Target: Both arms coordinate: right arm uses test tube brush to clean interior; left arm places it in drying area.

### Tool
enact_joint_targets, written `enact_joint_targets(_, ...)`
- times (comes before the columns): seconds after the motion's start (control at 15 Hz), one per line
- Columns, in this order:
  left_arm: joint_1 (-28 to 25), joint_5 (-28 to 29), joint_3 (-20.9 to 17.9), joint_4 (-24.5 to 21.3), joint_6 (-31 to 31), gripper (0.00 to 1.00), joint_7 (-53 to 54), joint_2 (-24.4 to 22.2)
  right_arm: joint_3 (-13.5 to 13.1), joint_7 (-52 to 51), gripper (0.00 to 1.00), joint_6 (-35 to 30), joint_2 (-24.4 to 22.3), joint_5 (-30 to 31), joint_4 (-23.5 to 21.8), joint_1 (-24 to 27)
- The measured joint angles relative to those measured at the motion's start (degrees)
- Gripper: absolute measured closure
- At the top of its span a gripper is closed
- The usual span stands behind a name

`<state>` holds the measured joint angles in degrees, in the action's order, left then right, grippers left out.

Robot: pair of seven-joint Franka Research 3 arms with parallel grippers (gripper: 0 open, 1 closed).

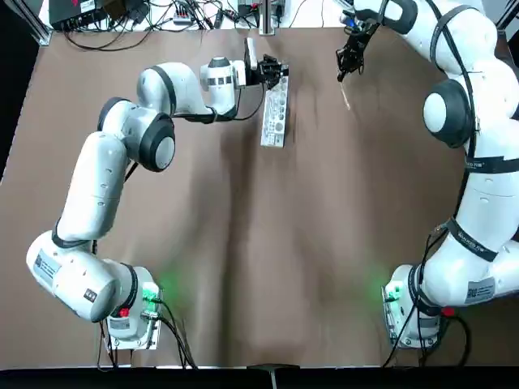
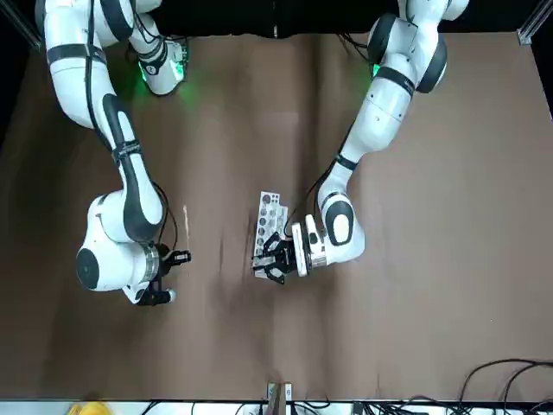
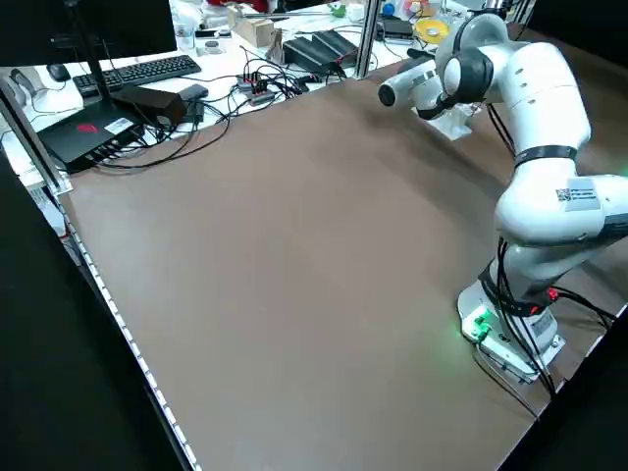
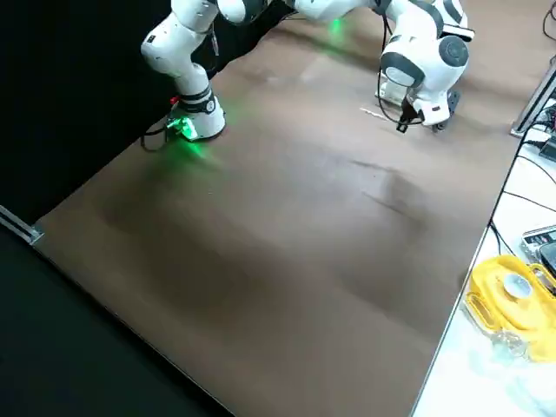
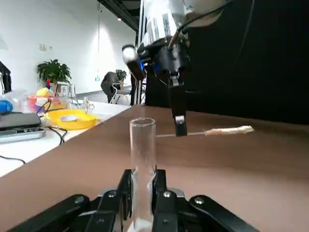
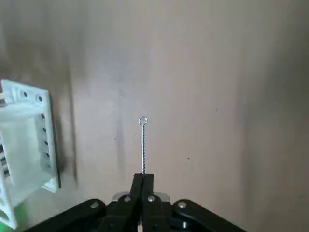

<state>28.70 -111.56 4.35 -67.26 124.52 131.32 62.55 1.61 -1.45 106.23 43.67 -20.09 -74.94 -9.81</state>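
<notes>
My left gripper is shut on a clear test tube, which stands upright between the fingers. In the top view this gripper hovers at the far end of the white rack with a row of holes, the drying area. To its right, my right gripper points down near the table's far edge. Its fingers are shut on the wire stem of the test tube brush, whose ring end sticks out ahead. The pale bristle end lies level just above the brown table.
Cables, a keyboard and electronics crowd the bench beyond the table's far edge. A yellow object sits off the right side. Both arm bases stand at the near corners, with bare brown tabletop between them.
</notes>
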Motion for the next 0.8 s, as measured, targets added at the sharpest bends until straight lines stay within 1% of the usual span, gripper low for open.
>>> enact_joint_targets(0.07,0.0,0.0,-0.14,0.16,0.01,0.77,0.0,-0.8,0.01,4.64,0.98,0.07,0.02,0.98,-0.02,-0.72)
enact_joint_targets(0.13,0.0,0.0,-0.15,0.17,0.01,0.77,0.0,-1.15,0.01,6.47,0.98,0.87,0.05,1.29,-0.14,-1.11)
enact_joint_targets(0.27,0.0,0.0,-0.18,0.18,0.02,0.77,0.0,-1.82,0.01,9.36,0.98,5.01,0.15,1.47,-1.58,-1.84)
enact_joint_targets(0.6,0.0,0.0,-0.23,0.22,1.25,0.77,-1.2,-5.01,0.01,10.77,0.98,15.32,1.15,1.49,-7.43,-3.05)
enact_joint_targets(0.8,0.0,1.24,-0.23,0.2,2.0,0.77,-4.49,-6.69,-0.06,10.95,0.98,16.94,1.48,1.49,-8.92,-3.08)
